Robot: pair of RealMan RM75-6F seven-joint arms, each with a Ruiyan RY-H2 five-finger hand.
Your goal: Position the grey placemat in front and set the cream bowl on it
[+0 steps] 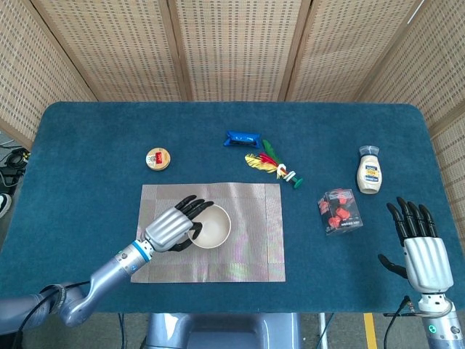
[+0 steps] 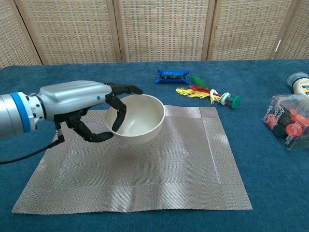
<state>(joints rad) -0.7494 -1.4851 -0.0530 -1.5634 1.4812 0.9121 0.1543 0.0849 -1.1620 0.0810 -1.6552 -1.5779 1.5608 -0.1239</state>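
Observation:
The grey placemat (image 1: 247, 233) (image 2: 193, 159) lies flat at the front middle of the blue table. Over its middle my left hand (image 1: 173, 227) (image 2: 79, 104) holds the cream bowl (image 1: 211, 226) (image 2: 137, 119) by its left rim, fingers inside and thumb under it. The bowl is upright and tips slightly; whether it touches the mat I cannot tell. My right hand (image 1: 420, 251) rests open at the front right corner, fingers spread, holding nothing; only the head view shows it.
A round tin (image 1: 158, 158) sits back left of the mat. Behind the mat lie a blue packet (image 1: 242, 139) (image 2: 172, 76) and coloured feathers (image 1: 272, 165) (image 2: 207, 93). At the right stand a clear box of red pieces (image 1: 339, 211) (image 2: 288, 120) and a white bottle (image 1: 369, 171).

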